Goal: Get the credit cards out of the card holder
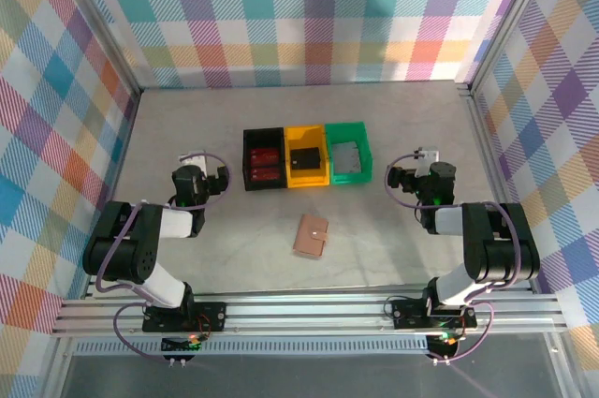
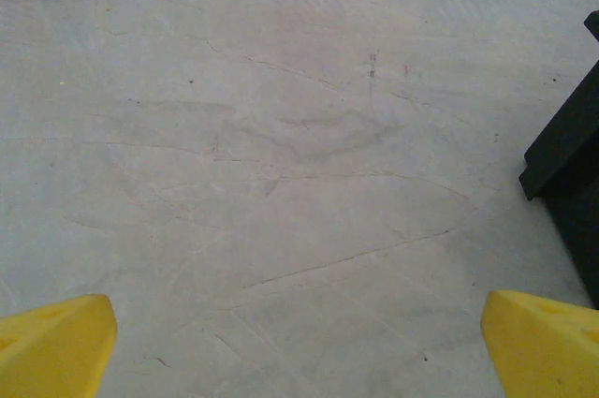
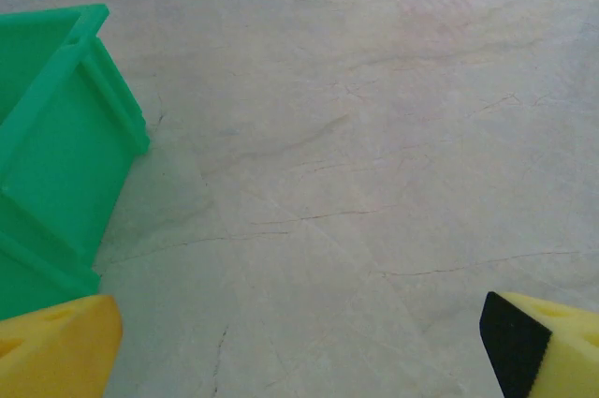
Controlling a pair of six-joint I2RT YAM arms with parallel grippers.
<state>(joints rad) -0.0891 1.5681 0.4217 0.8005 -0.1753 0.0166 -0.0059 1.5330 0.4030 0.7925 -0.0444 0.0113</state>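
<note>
The card holder [image 1: 312,235], a small tan leather wallet with a snap tab, lies folded shut on the table near the front middle. The credit cards are hidden. My left gripper [image 1: 193,177] rests at the left, well apart from the wallet. In the left wrist view its yellow fingers [image 2: 56,346] stand wide apart, so the left gripper [image 2: 299,346] is open over bare table. My right gripper [image 1: 426,177] sits at the right, also apart from the wallet. Its yellow fingers [image 3: 56,346] are spread, and the right gripper [image 3: 299,346] is open and holds nothing.
Three small bins stand in a row behind the wallet: a black bin [image 1: 263,158] with red things, a yellow bin [image 1: 306,171] with a flat black thing, and a green bin [image 1: 348,173] with a flat grey thing. The green bin [image 3: 56,154] is close to my right gripper, and the black bin [image 2: 571,154] is beside my left.
</note>
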